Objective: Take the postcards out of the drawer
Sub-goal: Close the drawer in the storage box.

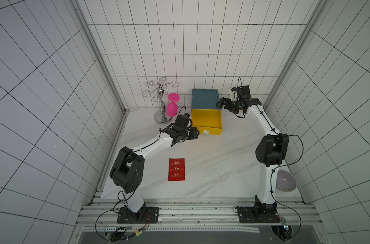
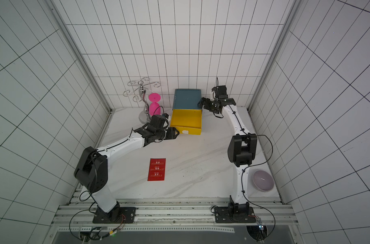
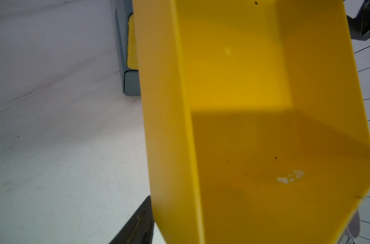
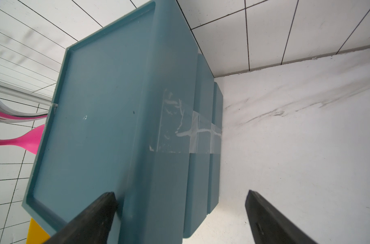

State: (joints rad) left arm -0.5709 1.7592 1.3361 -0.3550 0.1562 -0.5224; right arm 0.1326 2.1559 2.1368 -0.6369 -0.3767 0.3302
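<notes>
One red postcard (image 1: 176, 169) (image 2: 156, 169) with white print lies flat on the table, in front of and apart from both grippers. The yellow drawer (image 1: 206, 119) (image 2: 186, 119) stands pulled out of the blue-grey cabinet (image 1: 204, 98) (image 4: 106, 126), slightly skewed. Its inside (image 3: 243, 84) shows only bare yellow floor. My left gripper (image 1: 196, 133) (image 2: 175, 133) is at the drawer's front left corner. One dark finger (image 3: 137, 224) shows outside the side wall and the drawer hides the other. My right gripper (image 1: 219, 104) (image 4: 181, 193) is open astride the cabinet's top right edge.
A silver glass rack (image 1: 162, 99) with a pink glass (image 1: 171, 107) hanging upside down stands left of the cabinet, close behind my left wrist. A lilac bowl (image 1: 285, 181) (image 2: 262, 180) sits at the table's right front corner. Tiled walls close the back and sides.
</notes>
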